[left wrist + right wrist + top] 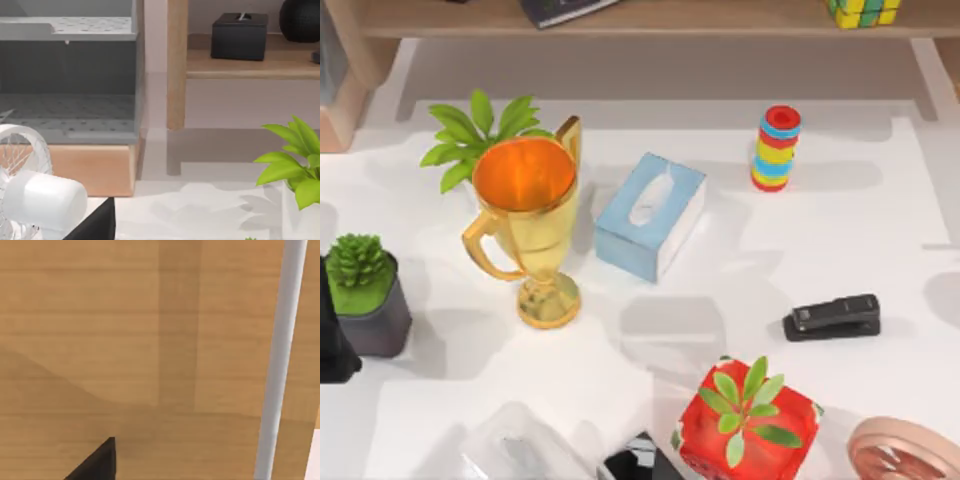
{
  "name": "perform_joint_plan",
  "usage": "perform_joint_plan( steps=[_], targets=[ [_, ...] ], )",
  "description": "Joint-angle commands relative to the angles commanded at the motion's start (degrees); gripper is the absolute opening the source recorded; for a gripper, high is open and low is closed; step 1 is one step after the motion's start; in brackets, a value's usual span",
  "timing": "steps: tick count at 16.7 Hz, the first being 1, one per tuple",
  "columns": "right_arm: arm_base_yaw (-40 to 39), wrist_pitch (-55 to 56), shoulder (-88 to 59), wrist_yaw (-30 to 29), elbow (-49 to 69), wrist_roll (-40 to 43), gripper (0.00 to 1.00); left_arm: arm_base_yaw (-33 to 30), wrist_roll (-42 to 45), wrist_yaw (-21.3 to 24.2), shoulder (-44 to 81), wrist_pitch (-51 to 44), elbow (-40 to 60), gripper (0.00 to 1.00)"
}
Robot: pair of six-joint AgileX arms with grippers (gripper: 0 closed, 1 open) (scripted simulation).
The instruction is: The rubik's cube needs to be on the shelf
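shelf runs along the top edge of the top view | counter below it, gold trophy left of centre, blue tissue box mid-frame | rubik's cube sits on the shelf, upper right | arm poses not visible, fingers can't tell, just a dark tip over wood in the right wrist view

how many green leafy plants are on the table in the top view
3: a leafy plant behind the gold trophy, a spiky one in a dark pot at the left edge, and a sprig on the red box at the front. Others may sit outside the frame.
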State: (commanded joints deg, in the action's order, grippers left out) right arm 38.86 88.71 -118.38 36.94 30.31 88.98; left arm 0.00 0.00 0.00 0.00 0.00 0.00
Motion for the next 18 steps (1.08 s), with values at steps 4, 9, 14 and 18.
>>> perform_joint_plan(
  steps=[4,9,14,18],
  targets=[
    [0.00,0.00,0.00,0.00,0.00,0.00,0.62,0.00,0.00,0.00,0.00,0.00,0.00,1.00],
    [0.00,0.00,0.00,0.00,0.00,0.00,0.25,0.00,0.00,0.00,0.00,0.00,0.00,1.00],
    [0.00,0.00,0.00,0.00,0.00,0.00,0.00,0.00,0.00,0.00,0.00,0.00,0.00,1.00],
    [0.00,0.00,0.00,0.00,0.00,0.00,0.00,0.00,0.00,0.00,0.00,0.00,0.00,1.00]
  ],
)
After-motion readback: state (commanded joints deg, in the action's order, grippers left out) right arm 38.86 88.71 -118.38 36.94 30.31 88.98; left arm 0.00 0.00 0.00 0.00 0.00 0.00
